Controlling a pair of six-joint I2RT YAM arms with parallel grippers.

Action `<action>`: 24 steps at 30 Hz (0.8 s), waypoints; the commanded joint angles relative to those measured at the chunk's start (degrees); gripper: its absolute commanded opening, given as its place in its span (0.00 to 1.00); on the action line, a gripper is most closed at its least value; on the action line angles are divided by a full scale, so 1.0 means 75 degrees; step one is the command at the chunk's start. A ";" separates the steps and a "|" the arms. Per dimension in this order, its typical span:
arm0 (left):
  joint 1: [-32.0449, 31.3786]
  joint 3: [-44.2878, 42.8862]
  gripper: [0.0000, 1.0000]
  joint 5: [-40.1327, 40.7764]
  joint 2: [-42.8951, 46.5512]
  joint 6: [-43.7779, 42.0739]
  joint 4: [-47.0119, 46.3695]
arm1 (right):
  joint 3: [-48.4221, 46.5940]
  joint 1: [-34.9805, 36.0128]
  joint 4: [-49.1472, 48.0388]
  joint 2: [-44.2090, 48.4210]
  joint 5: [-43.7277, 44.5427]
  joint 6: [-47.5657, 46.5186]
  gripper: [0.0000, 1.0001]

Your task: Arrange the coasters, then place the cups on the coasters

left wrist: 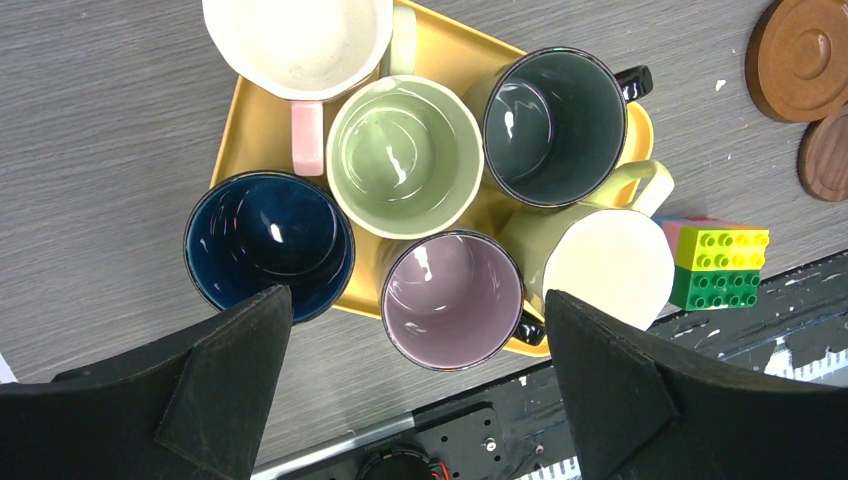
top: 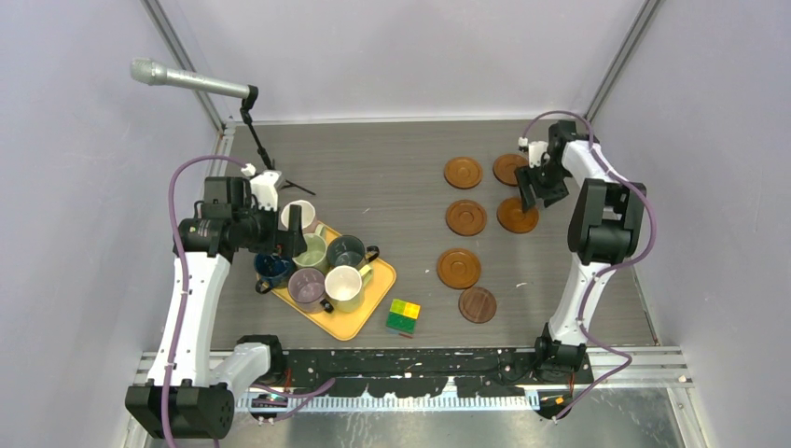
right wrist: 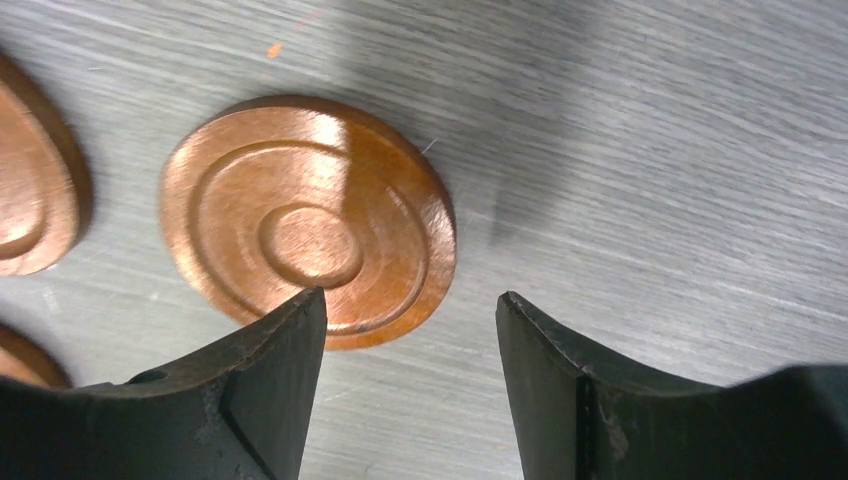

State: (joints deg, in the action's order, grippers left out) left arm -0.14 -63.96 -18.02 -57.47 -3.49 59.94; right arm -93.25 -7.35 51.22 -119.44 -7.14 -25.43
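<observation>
Starting at far left, recorded a microphone on a stand at the rear corner of the table. Found the left gripper poised above the orange tray, fingers spread fully wide, clasping nothing.

Counted 6 cups grouped at that tray, all upright, mouths up:
- white-pink cup at the rear
- light green cup in the middle
- dark grey-green cup just right of it
- dark blue cup at the left edge
- mauve cup at the near edge
- pale yellow-cream cup at the near right corner

Could not tell whether the dark blue cup stood wholly on the tray. Logged a yellow-green block just right of the tray.

Counted 6 coasters flat on the table's right half: 2 at the rear, 2 in the next row, then 1 reddish, and 1 darker brown coaster nearest the arms.

Found the right gripper low over the 2 rightmost coasters, jaws parted, gripping nothing. Noted 1 orange-brown coaster lying flat just ahead of its fingers. Contact not determinable.
</observation>
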 commanded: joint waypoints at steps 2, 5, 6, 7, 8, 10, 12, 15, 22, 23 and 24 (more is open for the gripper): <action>-0.0016 0.0009 1.00 -0.0037 0.0163 -0.0039 -0.0205 | -0.0362 0.0152 0.0502 0.1300 -0.0983 0.0324 0.68; -0.0016 0.0020 1.00 -0.0046 0.0190 -0.0039 -0.0213 | 0.0042 0.0513 0.0567 0.1769 -0.1525 0.0570 0.69; -0.0016 0.0024 1.00 -0.0046 0.0196 -0.0038 -0.0211 | 0.0229 0.0713 0.0561 0.1936 -0.1541 0.0602 0.69; -0.0016 0.0031 1.00 -0.0046 0.0201 -0.0039 -0.0211 | 0.0449 0.0922 0.0472 0.2147 -0.1484 0.0666 0.69; -0.0016 0.0038 1.00 -0.0046 0.0215 -0.0039 -0.0213 | 0.0727 0.1211 0.0342 0.2367 -0.1434 0.0760 0.70; -0.0018 0.0040 1.00 -0.0052 0.0232 -0.0030 -0.0211 | 0.1379 0.1729 0.0054 0.2772 -0.1283 0.0894 0.70; -0.0016 0.0041 1.00 -0.0060 0.0232 -0.0027 -0.0200 | 0.1832 0.2260 -0.0097 0.3025 -0.1046 0.0946 0.70; -0.0016 0.0044 1.00 -0.0061 0.0240 -0.0027 -0.0211 | 0.2347 0.3028 -0.0364 0.3198 -0.0630 0.1046 0.70; -0.0016 0.0054 1.00 -0.0047 0.0277 -0.0024 -0.0195 | 0.3049 0.4047 -0.0785 0.3108 0.0001 0.1164 0.69; -0.0016 0.0054 1.00 -0.0046 0.0283 -0.0027 -0.0199 | 0.3098 0.4143 -0.0831 0.3083 0.0048 0.1199 0.69; -0.0016 0.0056 1.00 -0.0032 0.0291 -0.0027 -0.0193 | 0.3154 0.4221 -0.0866 0.3073 0.0059 0.1221 0.69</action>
State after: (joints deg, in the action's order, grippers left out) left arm -0.14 -63.83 -18.04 -56.69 -3.49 59.83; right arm -70.32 22.26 48.31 -97.23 -9.63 -17.82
